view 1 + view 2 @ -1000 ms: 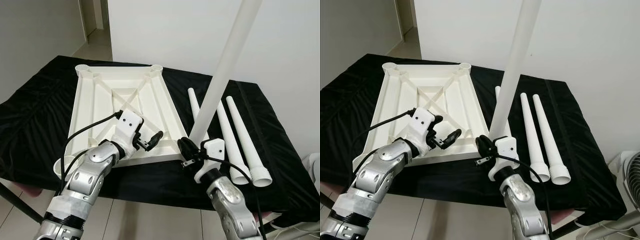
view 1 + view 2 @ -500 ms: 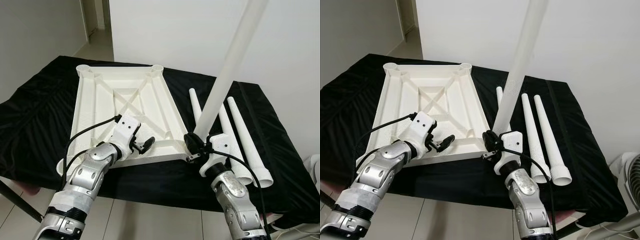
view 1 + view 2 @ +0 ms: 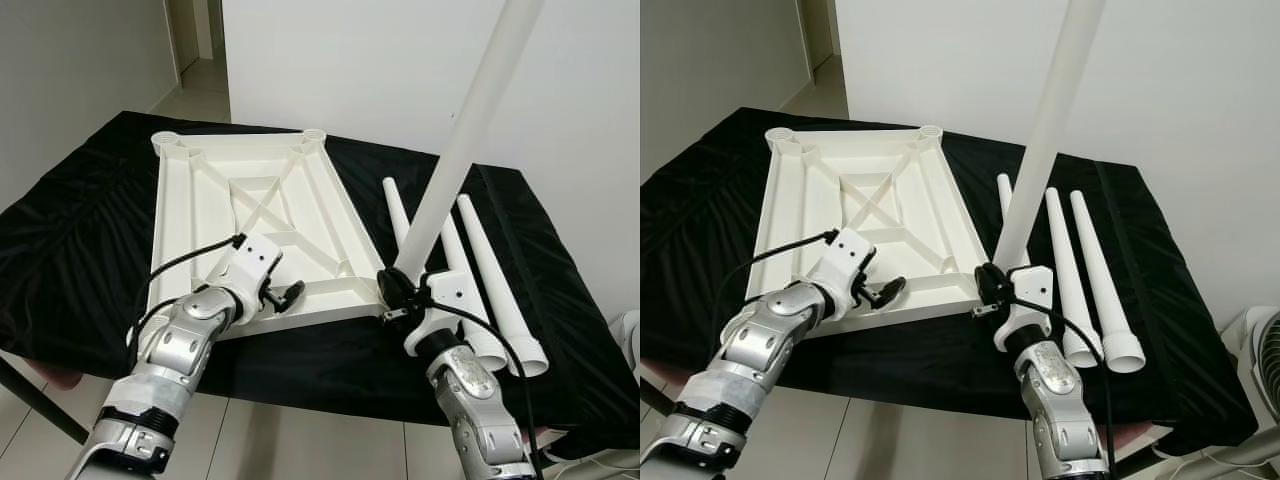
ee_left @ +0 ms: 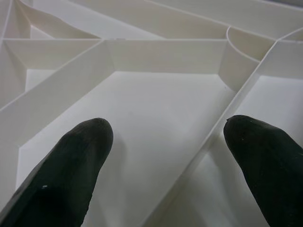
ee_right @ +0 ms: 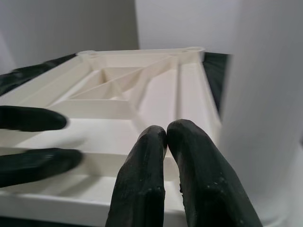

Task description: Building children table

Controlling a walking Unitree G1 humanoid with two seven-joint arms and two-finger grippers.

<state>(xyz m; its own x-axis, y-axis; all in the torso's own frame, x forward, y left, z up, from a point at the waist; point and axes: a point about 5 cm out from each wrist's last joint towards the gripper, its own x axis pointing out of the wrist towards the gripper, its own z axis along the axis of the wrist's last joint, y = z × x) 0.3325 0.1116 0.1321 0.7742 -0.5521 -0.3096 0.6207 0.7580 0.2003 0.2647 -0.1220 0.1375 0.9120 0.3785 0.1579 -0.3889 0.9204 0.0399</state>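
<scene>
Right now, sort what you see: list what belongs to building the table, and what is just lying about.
Belongs to the job:
- upturned tabletop
- upright leg at its near right corner
- three spare legs lying on the cloth
- left tool, open over the tabletop
- right tool, shut, at the upright leg's base

Just lying about:
- black cloth
- white appliance on the floor

The upturned tabletop [image 3: 250, 215] lies on the cloth [image 3: 70, 250] (left part), three loose legs [image 3: 480, 270] to its right.
</scene>
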